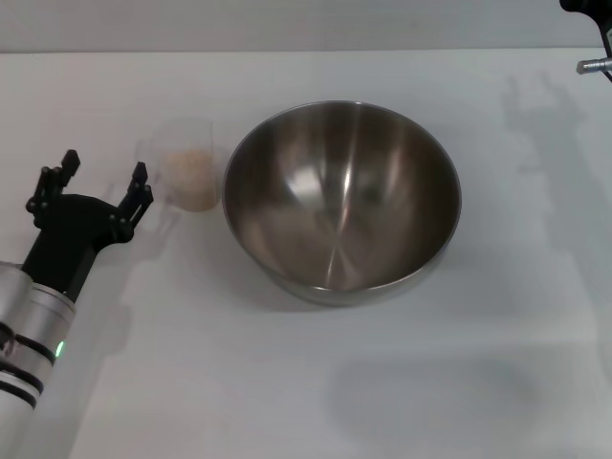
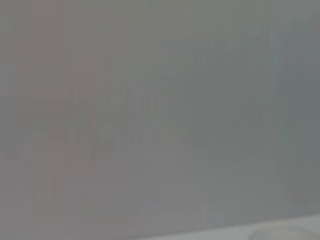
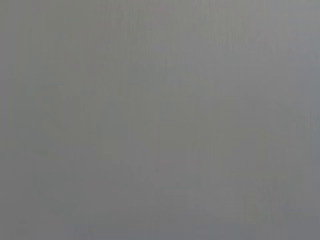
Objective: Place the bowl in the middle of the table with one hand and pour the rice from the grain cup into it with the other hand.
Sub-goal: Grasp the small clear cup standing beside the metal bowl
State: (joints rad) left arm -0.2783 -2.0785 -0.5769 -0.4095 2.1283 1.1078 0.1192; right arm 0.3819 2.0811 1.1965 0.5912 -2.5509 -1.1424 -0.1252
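Here, grain cup (image 1: 187,164) just beside open left hand (image 1: 103,178), untouched.

Bowl (image 1: 341,201) upright, mid-table (image 1: 287,382), empty. Grain cup (image 1: 186,167) just left of bowl, holding rice (image 1: 191,179). Left gripper (image 1: 101,182) beside cup, fingers spread, not touching. Right arm (image 1: 591,33) at far top-right edge.

The right wrist view was blank grey blur. The right arm (image 1: 593,38) was cut off at the head view's corner.
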